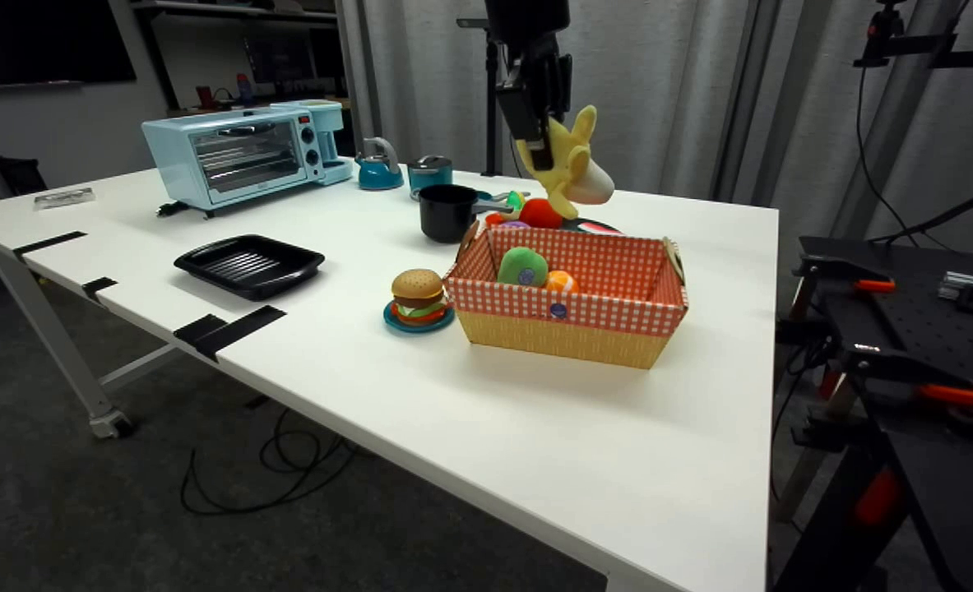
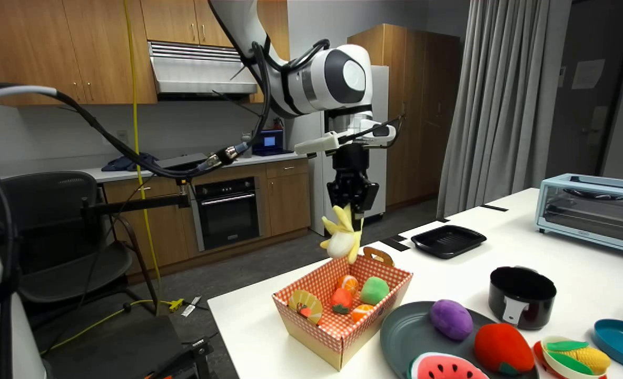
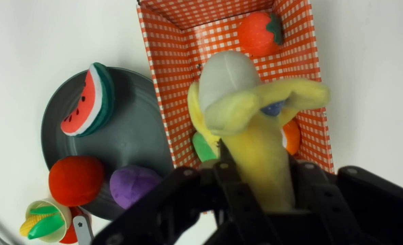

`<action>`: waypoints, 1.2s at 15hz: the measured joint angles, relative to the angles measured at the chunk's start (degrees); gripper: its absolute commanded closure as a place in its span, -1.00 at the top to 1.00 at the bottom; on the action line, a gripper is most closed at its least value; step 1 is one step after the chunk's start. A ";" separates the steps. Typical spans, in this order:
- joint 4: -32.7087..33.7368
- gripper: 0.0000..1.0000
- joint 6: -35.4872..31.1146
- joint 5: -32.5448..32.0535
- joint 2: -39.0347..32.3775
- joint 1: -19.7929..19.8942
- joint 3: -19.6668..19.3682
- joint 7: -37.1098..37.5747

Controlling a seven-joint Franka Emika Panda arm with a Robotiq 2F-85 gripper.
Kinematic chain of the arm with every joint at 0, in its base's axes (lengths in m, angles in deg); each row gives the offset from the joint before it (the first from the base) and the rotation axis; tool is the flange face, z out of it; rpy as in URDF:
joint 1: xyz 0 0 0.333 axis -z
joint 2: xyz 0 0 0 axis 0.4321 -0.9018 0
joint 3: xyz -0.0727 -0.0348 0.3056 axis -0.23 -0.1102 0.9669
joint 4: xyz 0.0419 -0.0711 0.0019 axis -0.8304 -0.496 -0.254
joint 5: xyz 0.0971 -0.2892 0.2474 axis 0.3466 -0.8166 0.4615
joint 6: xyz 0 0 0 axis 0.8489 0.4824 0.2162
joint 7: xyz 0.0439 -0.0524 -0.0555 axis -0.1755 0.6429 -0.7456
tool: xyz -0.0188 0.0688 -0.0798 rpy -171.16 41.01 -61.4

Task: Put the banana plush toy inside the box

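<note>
The banana plush toy [image 1: 581, 156] is pale yellow with peel-like flaps and a whitish end. My gripper [image 1: 539, 156] is shut on it and holds it in the air. In an exterior view the toy [image 2: 342, 243] hangs over the far end of the box [image 2: 311, 337]. The box also shows in the other exterior frame [image 1: 568, 335], with its red-and-white checkered lining. In the wrist view the toy [image 3: 266, 153] lies between the fingers [image 3: 256, 151], over the box's checkered wall [image 3: 170, 80]. It hides part of the box's inside.
Inside the box are a green toy [image 2: 375, 290], a strawberry [image 2: 342, 300] and orange toys [image 2: 347, 284]. A dark plate [image 2: 408, 337] with plush food stands beside it. A burger toy [image 1: 419, 296], black pot [image 1: 445, 215], black tray [image 1: 247, 265] and blue toaster oven [image 1: 239, 156] are on the table.
</note>
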 measured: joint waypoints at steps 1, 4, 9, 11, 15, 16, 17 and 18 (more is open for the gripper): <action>-0.18 0.43 -0.32 -0.10 0.14 0.00 0.01 -0.06; -0.44 0.87 -0.53 -0.76 0.54 -0.05 0.10 -0.09; -0.48 1.00 -0.53 -1.48 0.80 -0.06 0.15 -0.14; -0.56 1.00 -0.53 -1.92 1.04 -0.06 0.15 -0.14; -1.12 1.00 -0.53 -3.09 2.04 -0.06 0.15 -0.16; -1.50 1.00 -0.53 -3.53 2.54 -0.06 0.15 -0.16; -1.93 1.00 -0.52 -3.97 3.12 -0.06 0.15 -0.16; -2.36 1.00 -0.52 -4.40 3.73 -0.06 0.16 -0.16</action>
